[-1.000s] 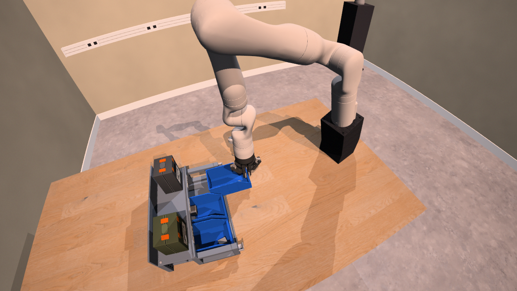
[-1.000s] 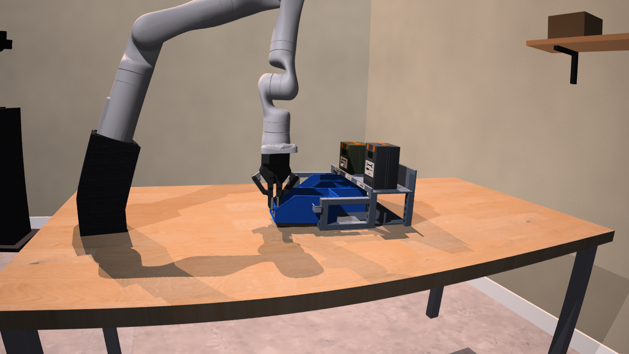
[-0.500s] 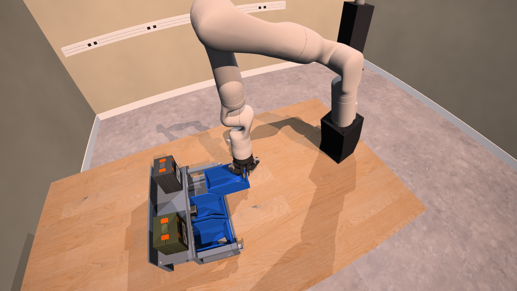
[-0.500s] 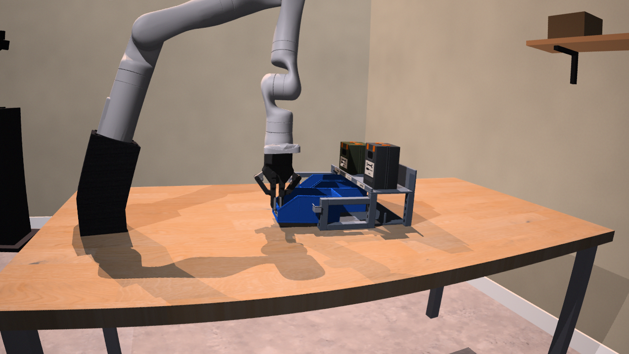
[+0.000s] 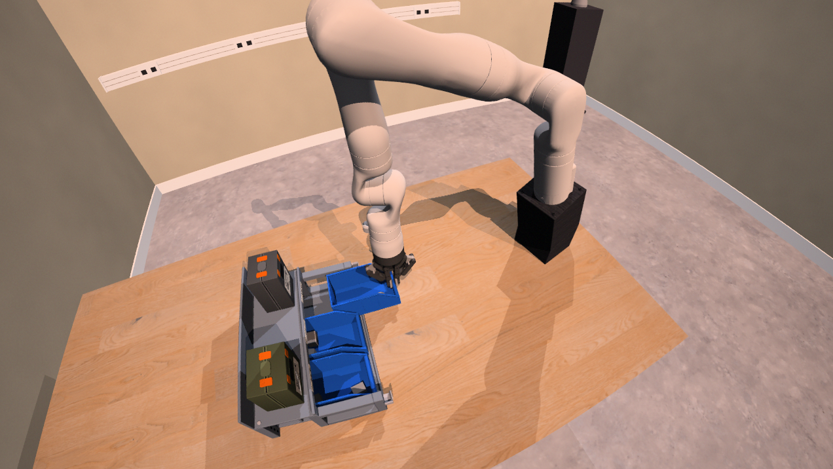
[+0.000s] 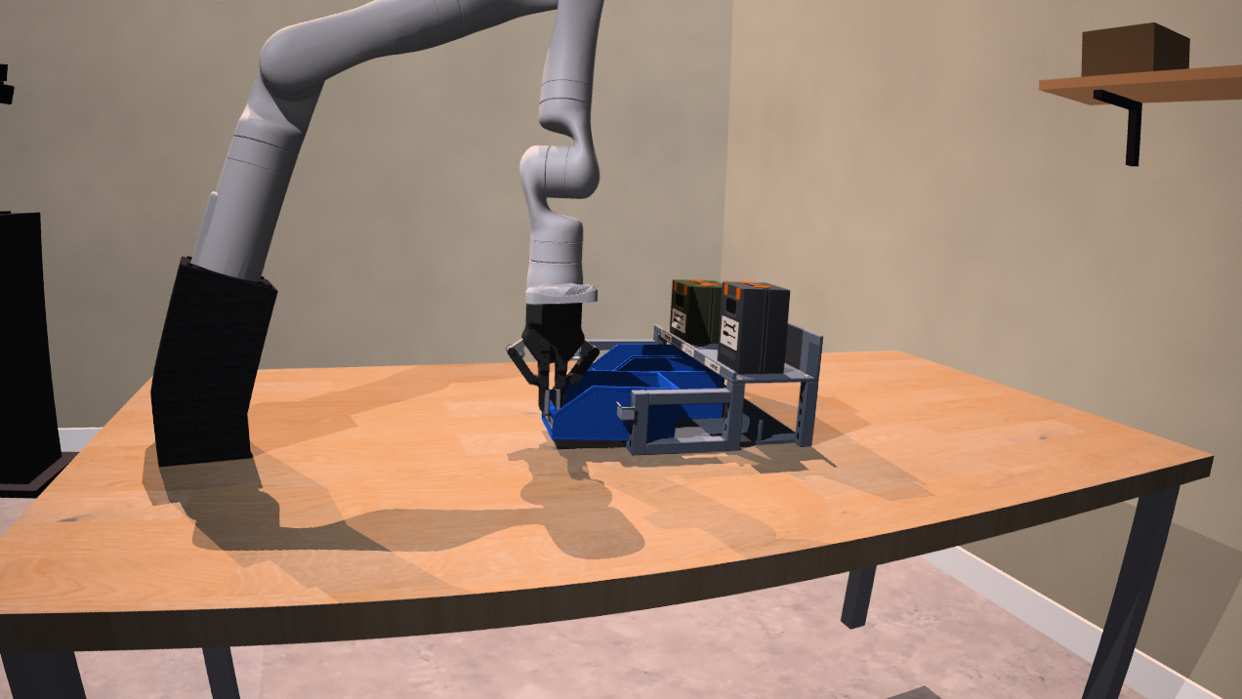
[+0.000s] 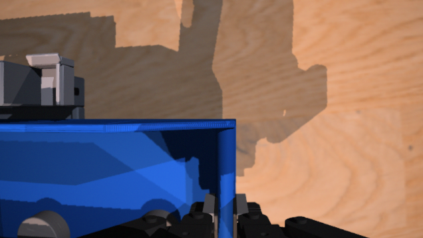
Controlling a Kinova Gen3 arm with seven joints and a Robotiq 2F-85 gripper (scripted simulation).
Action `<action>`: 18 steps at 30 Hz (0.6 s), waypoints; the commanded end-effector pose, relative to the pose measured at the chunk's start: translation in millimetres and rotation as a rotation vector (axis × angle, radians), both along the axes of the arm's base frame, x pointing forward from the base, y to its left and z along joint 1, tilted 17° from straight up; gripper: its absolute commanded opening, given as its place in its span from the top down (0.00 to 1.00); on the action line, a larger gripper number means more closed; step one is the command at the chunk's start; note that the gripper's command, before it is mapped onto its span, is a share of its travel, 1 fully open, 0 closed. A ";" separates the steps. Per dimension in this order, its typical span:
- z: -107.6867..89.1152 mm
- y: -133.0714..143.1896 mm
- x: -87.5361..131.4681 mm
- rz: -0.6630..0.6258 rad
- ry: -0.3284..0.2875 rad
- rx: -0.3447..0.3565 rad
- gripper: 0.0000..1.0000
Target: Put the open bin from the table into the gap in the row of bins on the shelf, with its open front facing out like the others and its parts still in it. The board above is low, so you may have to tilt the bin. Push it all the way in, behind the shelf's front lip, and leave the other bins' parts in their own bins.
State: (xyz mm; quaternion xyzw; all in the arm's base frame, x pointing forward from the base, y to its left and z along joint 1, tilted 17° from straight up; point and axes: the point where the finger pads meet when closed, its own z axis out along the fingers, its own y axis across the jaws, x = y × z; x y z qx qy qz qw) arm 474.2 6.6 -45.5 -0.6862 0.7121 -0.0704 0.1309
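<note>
Open bin (image 5: pixel 362 291) (image 6: pixel 600 415) (image 7: pixel 227 149) held partway into shelf gap, beside the seated bins. Its front wall is pinched between the gripper's fingertips (image 5: pixel 389 281) (image 6: pixel 554 400), presumably so it can be pushed rearward, open front outward. Front lip apparently still to be cleared.

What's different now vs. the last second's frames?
The held blue bin and tool slid slightly toward the shelf. No new grasp or release; the tool stays closed on the bin's front wall. Shelf, dark case and olive case unchanged.
</note>
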 end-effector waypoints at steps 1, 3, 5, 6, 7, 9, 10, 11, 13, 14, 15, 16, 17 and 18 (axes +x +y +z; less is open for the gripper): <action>2.9 0.5 7.1 0.001 -0.002 0.001 0.90; 2.9 0.5 7.1 0.001 -0.002 0.001 0.90; 2.9 0.5 7.1 0.001 -0.002 0.001 0.90; 2.9 0.5 7.1 0.001 -0.002 0.001 0.90; 2.9 0.5 7.1 0.001 -0.002 0.001 0.90; 2.9 0.5 7.1 0.001 -0.002 0.001 0.90; 2.9 0.5 7.1 0.001 -0.002 0.001 0.90; 2.9 0.5 7.1 0.001 -0.002 0.001 0.90; 2.9 0.5 7.1 0.001 -0.002 0.001 0.90; 3.0 0.8 8.5 0.002 -0.001 0.001 0.90; 3.6 0.7 10.4 0.002 -0.001 0.001 0.90; 4.1 0.6 12.3 0.002 -0.001 0.001 0.90; 4.7 0.4 14.2 0.002 -0.001 0.001 0.90; 5.3 0.3 16.1 0.001 -0.002 0.001 0.90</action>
